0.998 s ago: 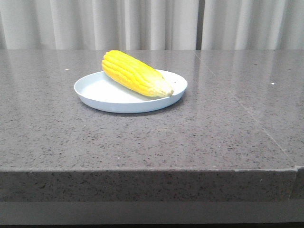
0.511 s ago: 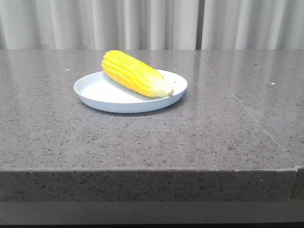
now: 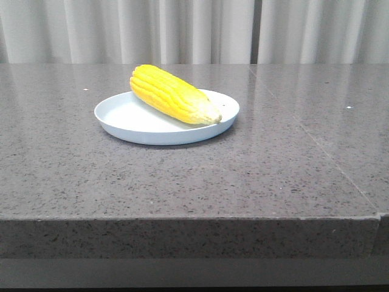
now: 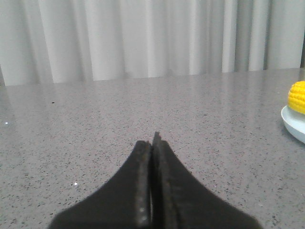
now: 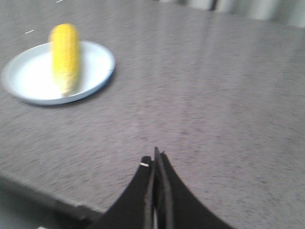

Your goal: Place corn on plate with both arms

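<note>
The corn (image 3: 172, 93) lies on the plate (image 3: 130, 118), slanted across it — its blunt yellow end toward the far left, its pale tip at the plate's right rim and a little nearer the camera. The plate sits on the grey speckled table (image 3: 194, 176), left of centre and toward the far side, with a pale curtain (image 3: 194, 30) hanging behind the table's far edge.

Neither arm shows in the front view. In the left wrist view the left gripper (image 4: 151, 143) has its black fingers pressed together with nothing between them, above bare table; the corn (image 4: 297, 97) and plate (image 4: 291, 123) are well apart from it. The right gripper (image 5: 155, 160) is likewise pressed together and empty — it hangs over the table near its front edge, with the plate (image 5: 95, 71) and corn (image 5: 65, 56) well away.
</note>
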Controlling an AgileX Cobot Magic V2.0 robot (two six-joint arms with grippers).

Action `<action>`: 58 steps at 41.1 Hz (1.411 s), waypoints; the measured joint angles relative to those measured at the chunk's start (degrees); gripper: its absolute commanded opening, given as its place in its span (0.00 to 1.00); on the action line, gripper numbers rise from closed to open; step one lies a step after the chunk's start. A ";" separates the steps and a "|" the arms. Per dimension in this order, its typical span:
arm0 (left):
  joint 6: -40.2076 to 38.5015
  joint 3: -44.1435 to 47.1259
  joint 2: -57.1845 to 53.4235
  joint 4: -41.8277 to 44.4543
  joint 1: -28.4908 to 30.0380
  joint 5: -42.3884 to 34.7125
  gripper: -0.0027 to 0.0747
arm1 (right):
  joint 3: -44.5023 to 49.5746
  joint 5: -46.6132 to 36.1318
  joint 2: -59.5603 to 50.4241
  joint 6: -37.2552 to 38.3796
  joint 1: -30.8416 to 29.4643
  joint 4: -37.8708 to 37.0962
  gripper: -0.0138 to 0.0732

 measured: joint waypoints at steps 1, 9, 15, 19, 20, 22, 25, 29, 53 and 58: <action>0.00 0.00 0.00 0.00 0.00 0.00 0.01 | 2.11 -1.48 -1.03 0.00 -1.22 0.00 0.06; 0.00 0.00 0.00 0.00 0.00 0.00 0.01 | 15.94 -15.40 -9.41 0.00 -8.12 0.00 0.06; 0.00 0.00 0.00 0.00 0.00 0.00 0.01 | 24.31 -24.45 -12.26 0.00 -9.90 0.00 0.06; 0.00 0.00 0.00 0.00 0.00 0.00 0.01 | 29.08 -30.56 -12.40 0.00 -11.36 0.46 0.06; 0.00 0.00 0.00 0.00 0.00 0.00 0.01 | 29.89 -32.17 -12.40 0.00 -11.55 0.50 0.06; 0.00 0.00 0.00 0.00 0.00 0.00 0.01 | 31.07 -33.83 -12.40 0.00 -11.78 0.60 0.06; 0.00 0.00 0.00 0.00 0.00 0.00 0.01 | 31.55 -35.30 -12.40 0.00 -11.96 0.64 0.06; 0.00 0.00 0.00 0.00 0.00 0.00 0.01 | 31.58 -36.55 -12.40 0.00 -11.93 0.73 0.06; 0.00 0.00 0.00 0.00 0.00 0.00 0.01 | 31.58 -40.23 -12.40 6.88 -11.93 0.14 0.06; 0.00 0.00 0.00 0.00 0.00 0.00 0.01 | 31.58 -40.23 -12.40 6.88 -11.93 0.02 0.06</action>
